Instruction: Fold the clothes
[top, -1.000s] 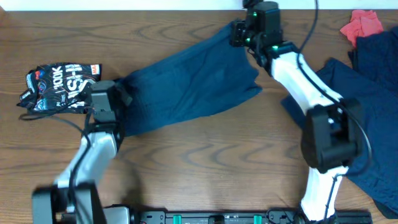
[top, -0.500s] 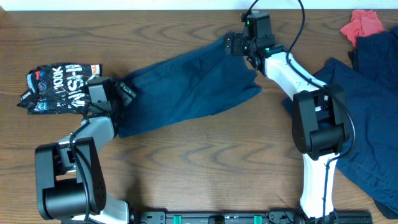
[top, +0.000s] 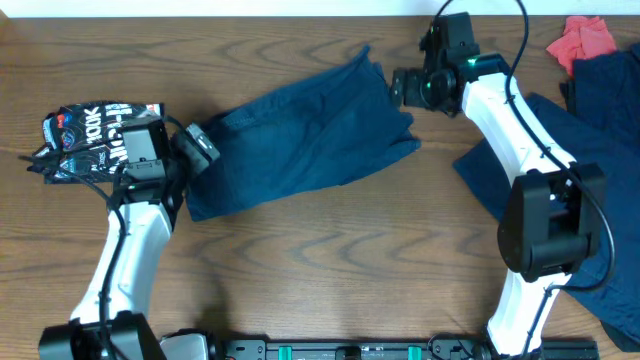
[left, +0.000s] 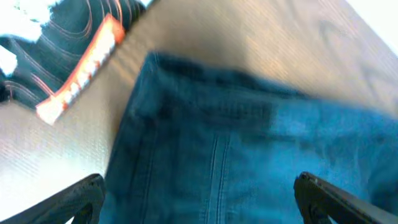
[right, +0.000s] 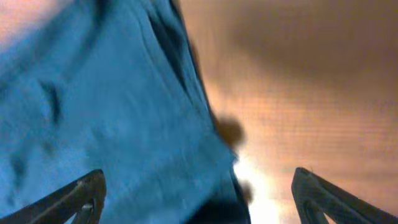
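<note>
Overhead and wrist views of two robot arms at a wooden table (top: 330, 260), taken as if standing at the front edge, where both arm bases sit. Nearest on the left, the left tool (top: 197, 147) hovers at the lower left end of a navy garment (top: 300, 140). Its wrist view shows the fingertips (left: 81, 198) spread wide with nothing between them, looking down on a stitched hem and double seams. The garment lies across the middle of the table, spread out but wrinkled, slanting from near left to far right. Beside its left end, just behind the left tool, lies a black printed item (top: 85, 135) with white lettering, close to the garment but seemingly not on it. To the right, a loose heap of more navy clothes (top: 590, 150) spills off the table's right side, well apart from the spread garment. Farther back, the right tool (top: 405, 86) hangs just off the garment's far right corner. Its fingers are also wide apart and empty, with cloth under one side and bare wood under the other. At the far right corner lies a crumpled red cloth (top: 585, 38). The garment looks soft, limp and light, so it would likely sag and crease when lifted. The firmer seamed hem on the left and the far corner on the right seem the best places to pinch.
</note>
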